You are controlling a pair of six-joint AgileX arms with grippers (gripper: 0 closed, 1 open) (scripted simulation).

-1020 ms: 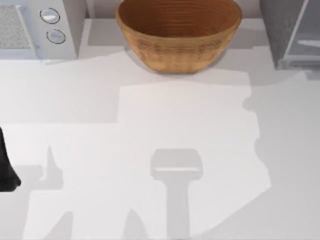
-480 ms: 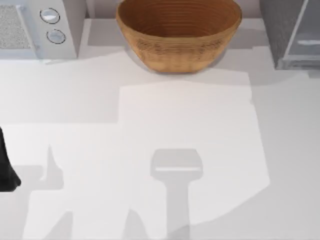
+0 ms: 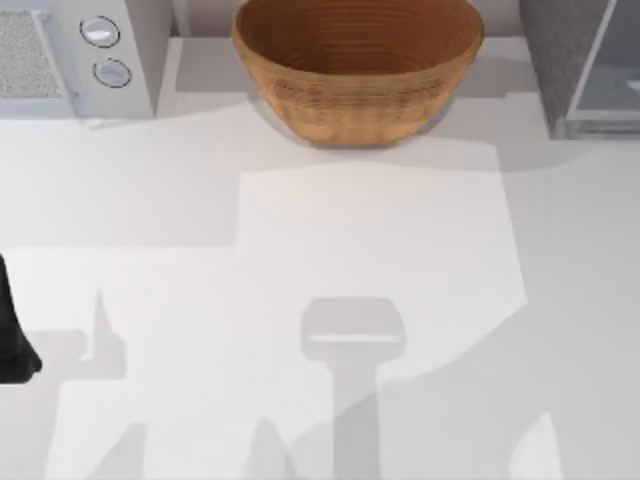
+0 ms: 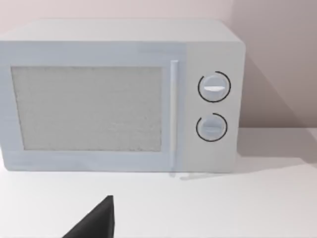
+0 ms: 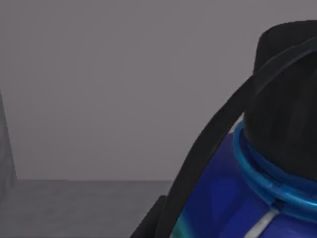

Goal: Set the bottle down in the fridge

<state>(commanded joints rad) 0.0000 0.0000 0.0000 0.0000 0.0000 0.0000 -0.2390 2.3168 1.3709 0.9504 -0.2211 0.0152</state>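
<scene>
- Leftmost, my left arm (image 3: 14,340) sits parked at the tabletop's (image 3: 300,220) left edge, well apart from everything; I cannot tell whether its pincer is open or closed. Its wrist camera faces the microwave (image 4: 119,96) with two round dials, in the far left corner.
- Centrally, the woven basket (image 3: 357,65) stands at the back, likely just an obstacle.
- Rightward, the fridge (image 3: 585,65) occupies the far right corner.
- Only the right wrist view gives the bottle (image 5: 257,183), close up against dark grey walls and floor, so probably inside the fridge already; the right pincer's state I cannot tell.
</scene>
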